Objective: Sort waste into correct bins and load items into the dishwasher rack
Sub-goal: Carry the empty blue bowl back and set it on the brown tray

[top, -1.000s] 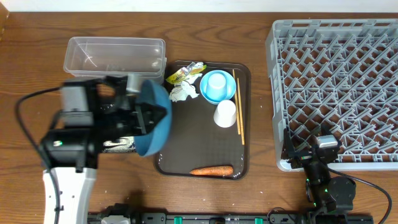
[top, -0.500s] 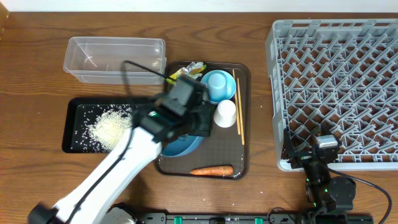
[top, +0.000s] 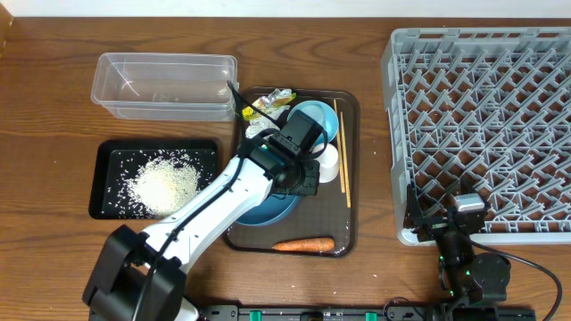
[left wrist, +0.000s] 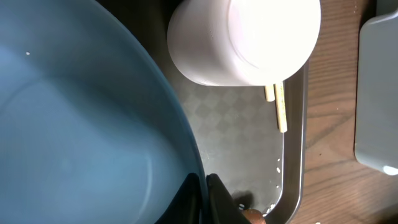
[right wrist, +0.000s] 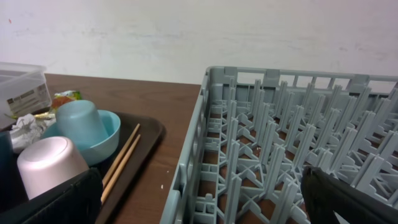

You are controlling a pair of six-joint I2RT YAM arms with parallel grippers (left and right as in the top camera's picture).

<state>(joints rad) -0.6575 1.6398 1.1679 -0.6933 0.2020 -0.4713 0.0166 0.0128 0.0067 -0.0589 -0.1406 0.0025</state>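
End effector of left arm point(top: 302, 178) clenched on rim of large dark-blue bowl point(top: 268, 210), thin lip pinched between dark fingertips point(left wrist: 217, 199) in wrist view. Bowl mouth-up over left half of brown serving tray point(top: 350, 223); resting or lifted, cannot tell. Just beside bowl's rim, small white cup point(top: 325, 162) upside down on tray, with thin wooden chopsticks point(top: 343, 169) lying lengthwise along its right side. Behind cup, small light-blue bowl point(top: 314, 120), partly under arm. Yellow-green wrapper point(top: 268, 103) at tray's back left corner, crumpled napkin point(right wrist: 22, 127) next to it. Carrot point(top: 303, 243) along tray's front edge. Left of tray, on tabletop point(top: 53, 107), shallow black tray point(top: 100, 192) holding heap of white rice point(top: 165, 183) plus scattered grains; clear tub point(top: 165, 85) just behind it. Well to right, grey dishwasher rack point(top: 482, 116). End effector of right arm point(top: 437, 221) at rack's front edge, fingers spread wide, gripping nothing.
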